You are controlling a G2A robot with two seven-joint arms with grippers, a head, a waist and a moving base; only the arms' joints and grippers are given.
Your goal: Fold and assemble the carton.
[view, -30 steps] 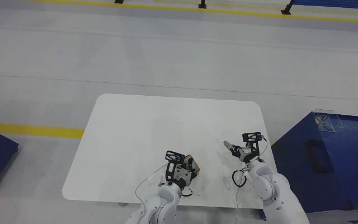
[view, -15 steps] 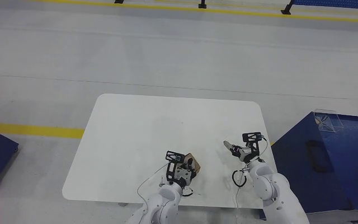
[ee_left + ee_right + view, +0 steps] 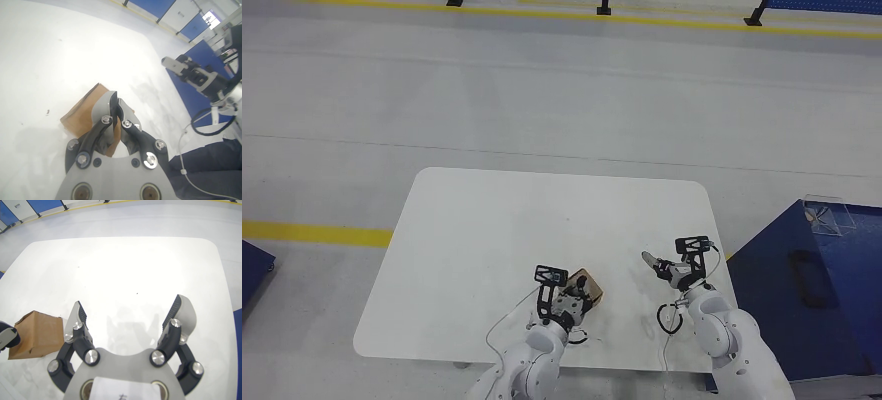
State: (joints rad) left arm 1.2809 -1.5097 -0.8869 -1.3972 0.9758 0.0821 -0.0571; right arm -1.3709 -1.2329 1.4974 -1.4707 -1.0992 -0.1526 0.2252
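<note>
brown carton [image 3: 587, 289] on plain white table [image 3: 492, 240], yellow stripe [image 3: 312, 234] on grey floor [image 3: 542, 90] mid-left, blue panel [image 3: 802, 285] lower right.

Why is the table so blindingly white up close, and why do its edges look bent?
Left wrist view: light glares off the white table, washing out the surface beyond the carton. Right wrist view: same glare mid-table, and the wide lens bows its edges. Top view: even light, straighter edges.
</note>
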